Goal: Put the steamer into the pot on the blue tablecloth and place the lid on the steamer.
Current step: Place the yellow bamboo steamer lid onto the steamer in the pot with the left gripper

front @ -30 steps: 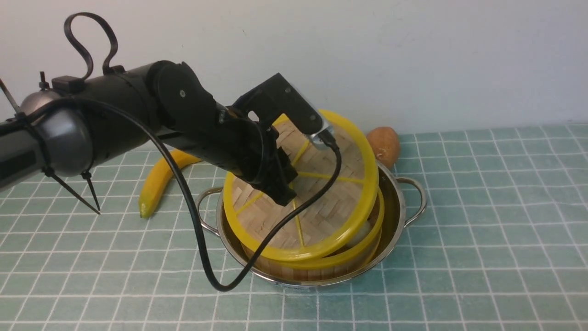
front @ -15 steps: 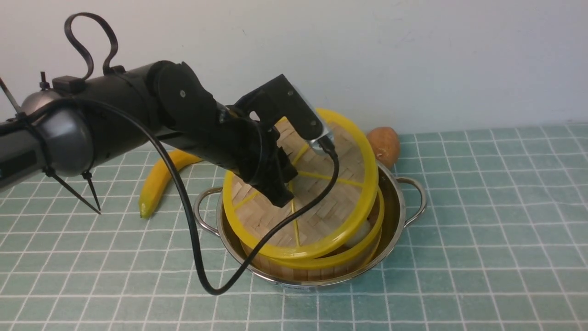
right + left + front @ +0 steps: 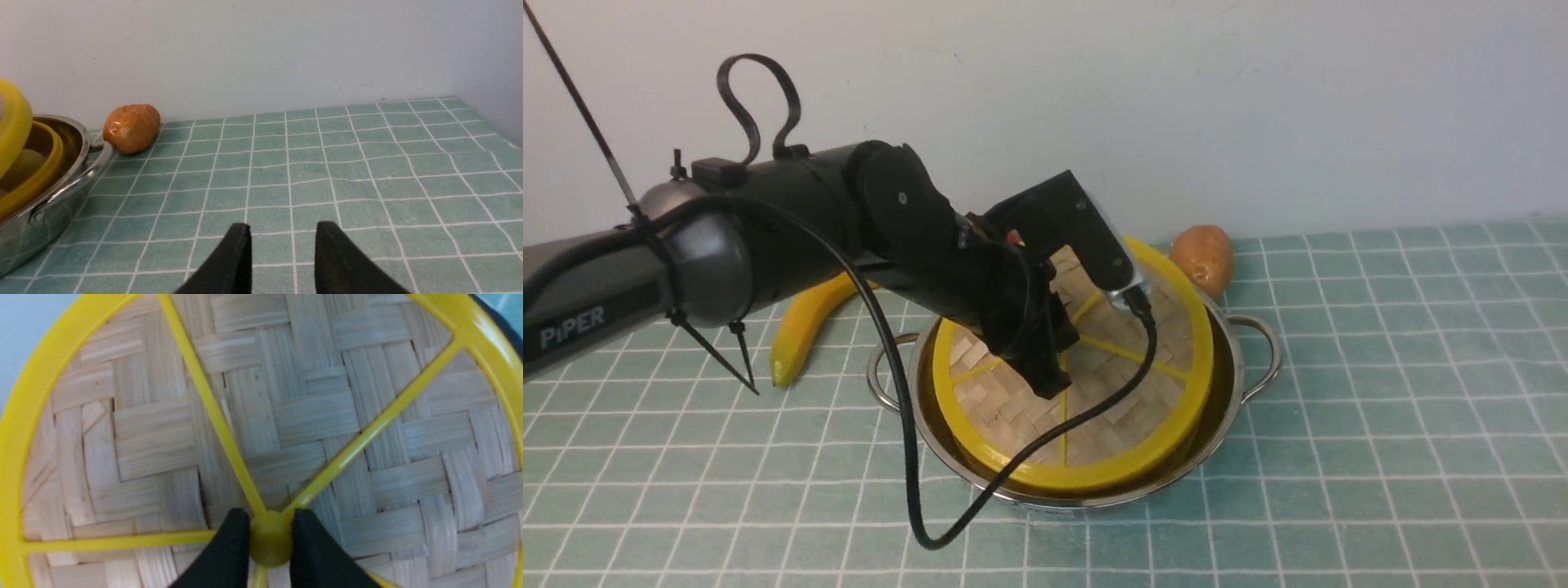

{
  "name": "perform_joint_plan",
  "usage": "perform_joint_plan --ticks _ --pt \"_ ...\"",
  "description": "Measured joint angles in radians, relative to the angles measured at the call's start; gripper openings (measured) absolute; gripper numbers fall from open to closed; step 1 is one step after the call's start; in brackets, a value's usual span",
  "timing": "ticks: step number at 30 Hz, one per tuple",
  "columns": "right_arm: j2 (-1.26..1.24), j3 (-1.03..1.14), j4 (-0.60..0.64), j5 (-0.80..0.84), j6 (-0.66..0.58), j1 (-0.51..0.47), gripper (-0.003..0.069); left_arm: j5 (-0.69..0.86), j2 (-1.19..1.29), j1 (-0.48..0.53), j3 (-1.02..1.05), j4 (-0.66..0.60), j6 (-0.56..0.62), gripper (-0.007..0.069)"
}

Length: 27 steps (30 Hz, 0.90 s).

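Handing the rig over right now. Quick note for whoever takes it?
Grippers: left gripper shut on the knob of the lid; right gripper open, empty, above the blue tablecloth.
Done: steamer sits in the pot on the cloth.
The lid lies over the steamer, nearly level; the right wrist view shows a gap at one side of the rim.
Left to do: seat the lid, release, withdraw.

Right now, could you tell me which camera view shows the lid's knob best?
The left wrist view: the knob sits close up, pinched by the left gripper. In the front view that gripper hides it; only the lid shows. The right wrist view catches just the lid's yellow rim.
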Motion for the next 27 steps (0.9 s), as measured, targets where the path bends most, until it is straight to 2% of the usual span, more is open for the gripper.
perform_joint_plan --ticks 13,18,27 --pt "0.000 0.000 0.000 0.000 0.000 0.000 0.0240 0.171 0.000 -0.026 -0.140 0.165 -0.162 0.0120" --pt "0.000 0.000 0.000 0.000 0.000 0.000 0.0240 0.222 0.005 -0.026 -0.141 0.171 -0.181 0.0120" --pt "0.000 0.000 0.000 0.000 0.000 0.000 0.0240 0.196 0.019 -0.026 -0.144 0.194 -0.172 0.0120"
